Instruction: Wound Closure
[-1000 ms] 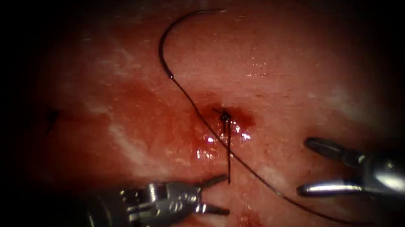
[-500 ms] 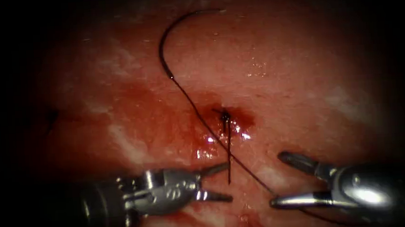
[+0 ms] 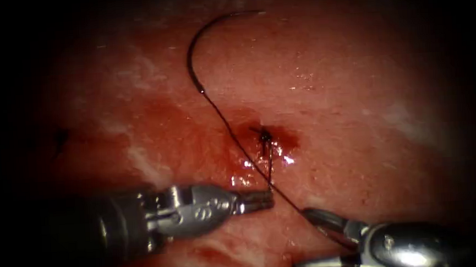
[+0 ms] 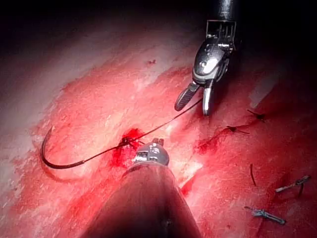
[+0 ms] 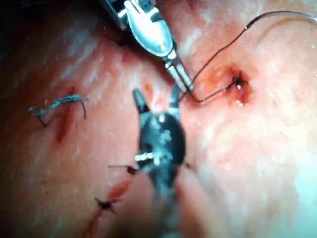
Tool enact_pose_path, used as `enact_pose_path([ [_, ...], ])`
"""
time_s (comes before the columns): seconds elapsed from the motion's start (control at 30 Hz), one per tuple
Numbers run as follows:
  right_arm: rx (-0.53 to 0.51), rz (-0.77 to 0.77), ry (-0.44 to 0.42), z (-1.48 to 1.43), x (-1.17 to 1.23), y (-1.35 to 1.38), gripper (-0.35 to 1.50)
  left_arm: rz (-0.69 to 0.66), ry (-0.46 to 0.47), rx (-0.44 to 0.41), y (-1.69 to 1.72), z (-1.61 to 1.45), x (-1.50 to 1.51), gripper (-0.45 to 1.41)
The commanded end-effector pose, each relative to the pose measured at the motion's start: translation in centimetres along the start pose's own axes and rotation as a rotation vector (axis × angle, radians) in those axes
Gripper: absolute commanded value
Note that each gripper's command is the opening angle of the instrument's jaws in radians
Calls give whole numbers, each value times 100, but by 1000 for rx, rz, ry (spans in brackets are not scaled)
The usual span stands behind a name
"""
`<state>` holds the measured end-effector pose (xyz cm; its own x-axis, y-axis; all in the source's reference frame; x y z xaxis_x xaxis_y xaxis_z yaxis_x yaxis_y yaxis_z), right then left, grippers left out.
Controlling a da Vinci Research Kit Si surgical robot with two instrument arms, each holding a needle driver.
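Observation:
The curved needle (image 3: 199, 42) lies free on the tissue (image 3: 356, 87) at the back, held by neither tool and not in the tissue. Its thread (image 3: 232, 134) runs down past a knotted stitch (image 3: 264, 135) in red fluid. My left tool (image 3: 268, 199) is shut on the short thread end hanging from that knot. My right tool (image 3: 311, 242) stands open at the front right, with the long thread running against its upper jaw. In the left wrist view the thread passes between the right tool's (image 4: 197, 103) open jaws. The right wrist view has the left tool (image 5: 188, 89) gripping the thread beside the knot (image 5: 237, 80).
Older dark stitches (image 4: 237, 130) and bluish cut thread ends (image 4: 265, 214) lie on the tissue at the right of the left wrist view. The right wrist view also holds a bluish thread end (image 5: 54, 105) and a dark stitch (image 5: 106, 203). Red fluid (image 3: 285, 142) pools around the knot.
My left tool's jaws went from open to shut on the short thread end. The right tool moved left and toward the front, still open, reaching the long thread.

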<state>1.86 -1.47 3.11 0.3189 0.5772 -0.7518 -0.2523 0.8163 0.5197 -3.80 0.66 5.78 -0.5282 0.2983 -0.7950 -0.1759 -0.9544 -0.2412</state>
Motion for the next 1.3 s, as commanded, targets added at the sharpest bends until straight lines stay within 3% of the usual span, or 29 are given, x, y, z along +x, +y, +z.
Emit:
enact_pose_path([
  [0.03,16,2,-2,6,-8,-11,118,0,2,-7,1,8,-4,-45],
  [0.33,99,-2,-62,36,-26,-37,118,0,7,-17,-17,1,16,-45],
  [0.47,117,0,-77,50,-36,-33,99,4,5,-14,-21,-7,34,-45],
  [0.67,-40,-58,-110,66,-29,16,93,5,-2,-6,-20,-14,41,-45],
  [0.8,-143,-141,-123,62,-24,42,106,7,-7,-1,-20,-20,38,-45],
  [1.0,-156,-192,-184,64,-34,52,106,7,-11,2,-20,-27,38,-45],
  [1.13,-165,-234,-165,67,-34,58,104,6,-12,4,-18,-27,40,-45],
  [1.3,-189,-400,-148,79,-35,74,104,3,-12,3,-17,-30,45,-45],
])
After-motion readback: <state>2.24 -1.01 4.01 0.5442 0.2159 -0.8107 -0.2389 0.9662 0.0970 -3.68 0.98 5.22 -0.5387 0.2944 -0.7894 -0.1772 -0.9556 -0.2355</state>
